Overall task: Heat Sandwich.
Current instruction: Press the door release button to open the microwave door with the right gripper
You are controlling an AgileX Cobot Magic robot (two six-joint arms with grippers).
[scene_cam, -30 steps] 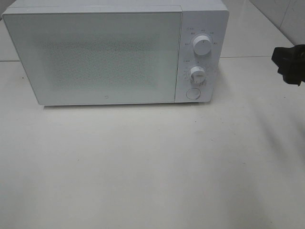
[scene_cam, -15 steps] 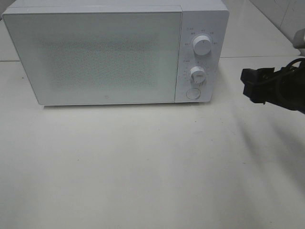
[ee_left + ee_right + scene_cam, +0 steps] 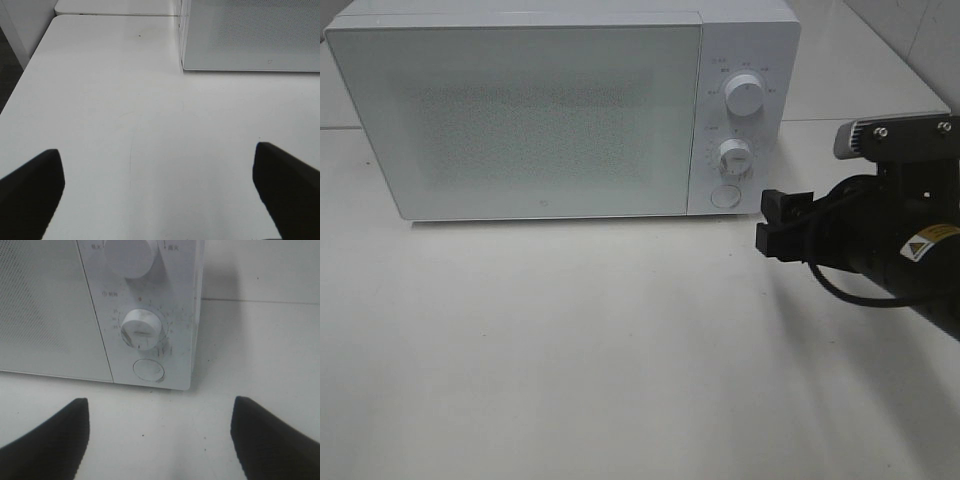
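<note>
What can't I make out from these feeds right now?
- Sandwich: in no view; the closed, speckled microwave door hides any interior.
- Upper dial: cut off by the right wrist view's edge; markings too small in the exterior view.
- Left end effector: absent from the exterior view; left wrist view shows only fingertips.

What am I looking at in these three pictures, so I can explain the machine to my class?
This is a robot with two arms, each ending in a two-fingered tool. One picture comes from a high camera facing a white microwave on a white table; its door is shut and no sandwich shows. The other two come from cameras on the wrists. The right tool is open and empty, near the microwave's round button. The left tool is open above the table, holding nothing.
</note>
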